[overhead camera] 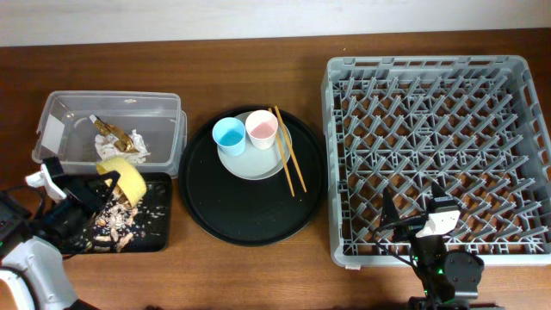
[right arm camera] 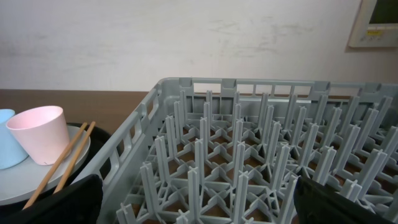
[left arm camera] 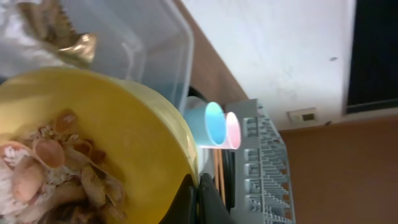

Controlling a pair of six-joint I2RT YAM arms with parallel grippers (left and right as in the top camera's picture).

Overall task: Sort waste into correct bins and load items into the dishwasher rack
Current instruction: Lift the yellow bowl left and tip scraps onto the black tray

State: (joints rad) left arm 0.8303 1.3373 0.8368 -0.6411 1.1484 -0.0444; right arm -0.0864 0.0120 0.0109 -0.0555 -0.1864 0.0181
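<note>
From above, we see the left gripper [overhead camera: 96, 193] at the table's [overhead camera: 258, 52] near-left corner, clamped on the rim of the yellow bowl [overhead camera: 125, 179], which is tipped on its side over the flat black tray [overhead camera: 157, 231]. Food scraps [overhead camera: 116, 226] lie scattered in that tray, just below the bowl's mouth. Behind it stands the clear tub [overhead camera: 164, 108], holding the wrapper [overhead camera: 118, 136] and the tissue [overhead camera: 139, 150]. In the middle sits the round black tray [overhead camera: 250, 215], and on it the plate [overhead camera: 258, 162] carries the blue cup [overhead camera: 229, 135] and the pink cup [overhead camera: 261, 129] side by side, with the chopsticks [overhead camera: 288, 164] lying across the plate's right edge. The rack [overhead camera: 439, 103] fills the right side, and the right gripper [overhead camera: 428, 215] hangs over its near edge. In the left wrist view, we look into the tilted bowl, where some scraps cling to the inside, and a dark finger [left arm camera: 202, 202] presses on its rim; the tub, both cups and the rack show beyond. In the right wrist view, we find the two fingers [right arm camera: 62, 202] spread wide at the lower corners with nothing between them, above the rack's pegs, while the pink cup and chopsticks rest on the plate to the left.
</note>
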